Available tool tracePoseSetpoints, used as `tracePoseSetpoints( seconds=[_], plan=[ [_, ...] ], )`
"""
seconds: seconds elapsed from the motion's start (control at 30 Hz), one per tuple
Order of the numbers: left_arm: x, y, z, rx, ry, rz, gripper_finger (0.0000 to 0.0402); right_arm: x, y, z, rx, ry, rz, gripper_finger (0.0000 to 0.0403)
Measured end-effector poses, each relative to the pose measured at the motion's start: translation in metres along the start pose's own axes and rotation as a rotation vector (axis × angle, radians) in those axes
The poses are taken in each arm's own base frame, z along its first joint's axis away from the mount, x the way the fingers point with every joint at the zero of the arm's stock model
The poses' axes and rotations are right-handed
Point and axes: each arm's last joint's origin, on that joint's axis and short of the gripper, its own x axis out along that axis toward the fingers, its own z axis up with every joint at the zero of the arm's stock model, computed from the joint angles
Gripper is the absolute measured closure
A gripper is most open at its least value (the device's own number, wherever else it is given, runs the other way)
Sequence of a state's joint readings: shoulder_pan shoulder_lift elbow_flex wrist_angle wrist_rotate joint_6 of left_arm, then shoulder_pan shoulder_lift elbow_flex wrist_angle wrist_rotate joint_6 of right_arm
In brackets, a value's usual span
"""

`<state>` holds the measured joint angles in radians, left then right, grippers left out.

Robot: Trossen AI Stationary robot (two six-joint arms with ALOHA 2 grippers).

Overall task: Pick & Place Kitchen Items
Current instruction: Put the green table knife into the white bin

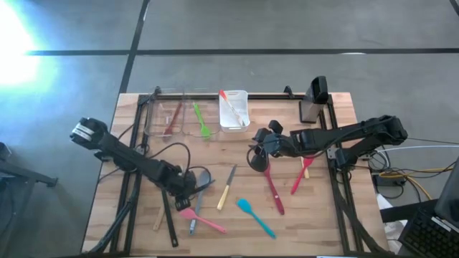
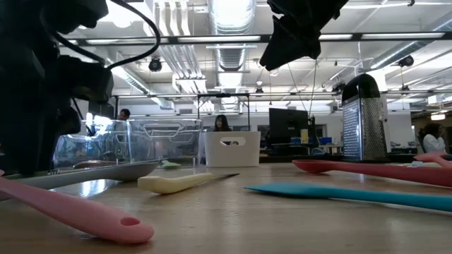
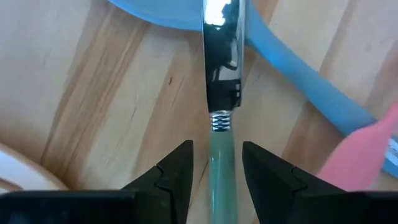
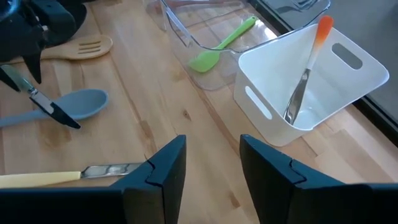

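A knife with a pale green handle (image 3: pixel 219 180) lies on the wooden table, its steel blade (image 3: pixel 222 56) resting across the head of a grey-blue spoon (image 4: pixel 81 104). My left gripper (image 3: pixel 217 163) is open and points steeply down; its fingers stand on either side of the handle just behind the ferrule, with a gap on both sides. In the high view it is at the table's near left (image 1: pixel 188 192). My right gripper (image 4: pixel 211 180) hangs open over the middle of the table (image 1: pixel 257 154) with nothing between its fingers.
Loose on the table lie a pink spatula (image 1: pixel 204 220), a cream-handled knife (image 1: pixel 226 188), a teal spatula (image 1: pixel 255 217), a red spatula (image 1: pixel 273 190) and a wooden slotted spatula (image 4: pixel 78 48). At the far edge stand a clear bin (image 1: pixel 179 118), a white bin (image 1: pixel 234 111) and a grater (image 1: pixel 313 100).
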<state>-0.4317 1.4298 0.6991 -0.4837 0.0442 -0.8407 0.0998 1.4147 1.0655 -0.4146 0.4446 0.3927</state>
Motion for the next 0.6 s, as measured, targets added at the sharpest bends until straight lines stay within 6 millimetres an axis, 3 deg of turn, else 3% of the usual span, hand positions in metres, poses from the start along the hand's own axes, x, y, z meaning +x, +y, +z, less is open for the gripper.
tracePoseSetpoints(
  seconds=[0.47, 0.6],
  plan=[
    [0.027, 0.003, 0.000, -0.023, 0.013, 0.116, 0.0263, 0.001, 0.000, -0.002, -0.003, 0.006, -0.003, 0.0256],
    [0.034, 0.004, 0.000, -0.025, 0.003, 0.152, 0.0284, 0.001, 0.000, -0.002, -0.003, 0.006, -0.003, 0.0255]
  ],
)
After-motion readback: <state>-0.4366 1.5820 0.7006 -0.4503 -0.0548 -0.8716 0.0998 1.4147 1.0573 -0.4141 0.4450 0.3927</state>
